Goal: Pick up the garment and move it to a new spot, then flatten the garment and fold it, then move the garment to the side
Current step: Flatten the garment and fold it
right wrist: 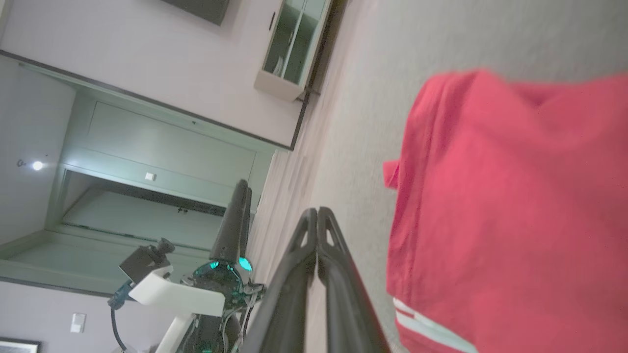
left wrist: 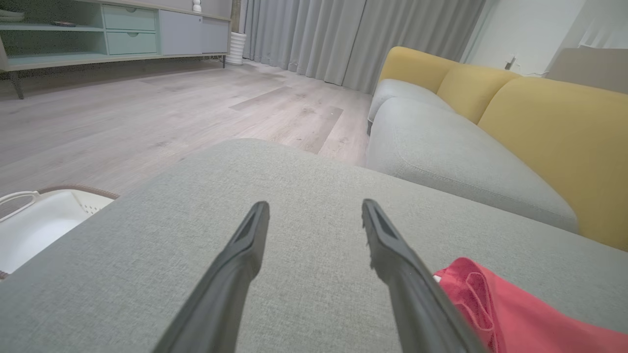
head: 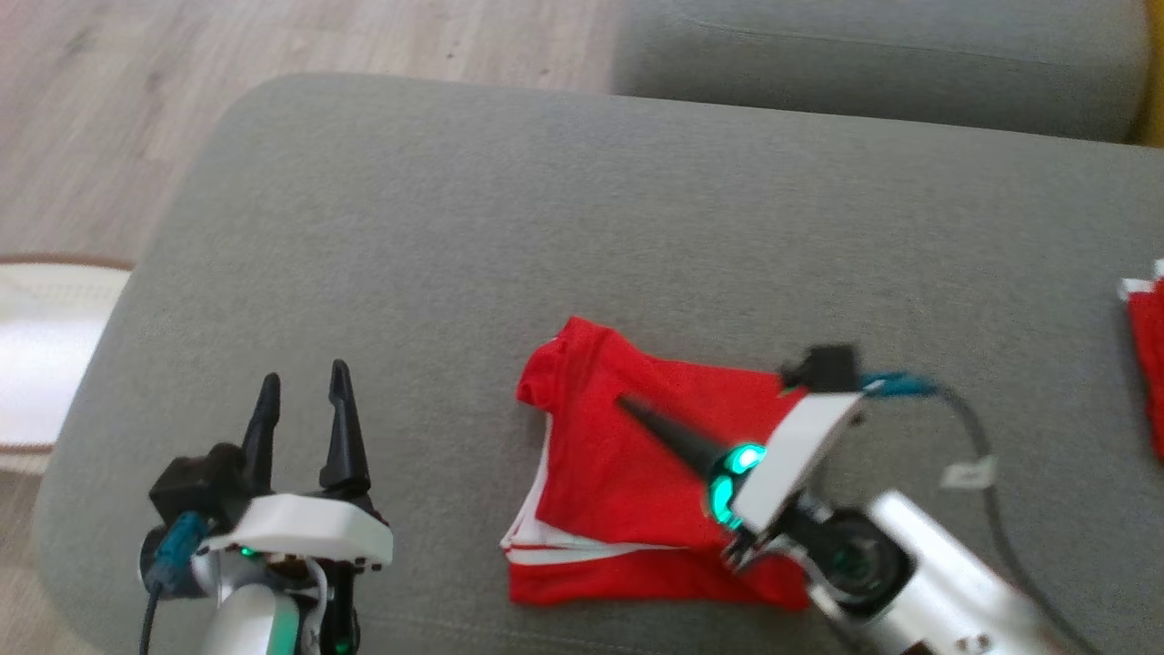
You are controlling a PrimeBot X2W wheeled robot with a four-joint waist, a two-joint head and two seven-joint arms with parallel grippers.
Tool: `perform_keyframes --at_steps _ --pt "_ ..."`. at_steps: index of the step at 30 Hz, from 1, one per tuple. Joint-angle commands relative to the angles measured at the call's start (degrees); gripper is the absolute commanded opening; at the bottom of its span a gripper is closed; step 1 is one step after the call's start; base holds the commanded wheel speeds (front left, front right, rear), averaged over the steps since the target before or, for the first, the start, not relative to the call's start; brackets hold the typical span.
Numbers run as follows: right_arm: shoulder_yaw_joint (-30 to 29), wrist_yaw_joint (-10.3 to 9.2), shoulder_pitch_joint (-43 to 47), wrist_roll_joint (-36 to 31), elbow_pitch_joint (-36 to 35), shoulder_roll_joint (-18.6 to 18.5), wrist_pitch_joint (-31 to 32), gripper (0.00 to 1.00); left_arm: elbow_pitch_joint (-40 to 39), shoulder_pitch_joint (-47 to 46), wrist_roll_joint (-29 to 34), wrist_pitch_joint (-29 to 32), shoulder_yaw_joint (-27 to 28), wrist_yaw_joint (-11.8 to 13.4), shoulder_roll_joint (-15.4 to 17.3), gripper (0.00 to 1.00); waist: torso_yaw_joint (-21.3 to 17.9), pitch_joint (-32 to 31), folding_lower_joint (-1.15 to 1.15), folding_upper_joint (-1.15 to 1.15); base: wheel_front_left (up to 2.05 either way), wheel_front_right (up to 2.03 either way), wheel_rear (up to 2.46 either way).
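One folded garment: right end effector clenched empty above it, left end effector released beside it; best to pinch all layers.

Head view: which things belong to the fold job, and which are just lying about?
Job:
red garment
left end effector, open
right end effector, shut, over the garment
grey cushion under it

Lying about:
second red cloth at the right edge
white basket on the floor
yellow sofa back
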Motion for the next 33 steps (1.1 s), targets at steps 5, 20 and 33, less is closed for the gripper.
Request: perform_keyframes --at_steps 5,20,33 --pt "-4.2 -0.04 -2.8 -2.7 -8.1 -5.8 -4.2 1.00 -3.0 -2.5 1.1 -0.7 3.2 0.2 0.2 1.00 -4.7 -1.5 0.00 0.00 0.00 0.00 0.00" --pt "-15.5 -0.04 0.5 -27.3 -12.6 -18.8 -23.3 1.00 -6.7 -1.0 2.9 -0.7 6.3 -0.1 0.9 1.00 -14.1 -2.4 0.00 0.00 0.00 0.00 0.00" --pt "-28.7 -0.04 11.3 -52.7 -2.7 -11.4 -32.2 1.00 -7.3 2.3 6.2 -0.7 6.5 -0.5 1.0 1.00 -14.8 -2.9 0.00 0.00 0.00 0.00 0.00"
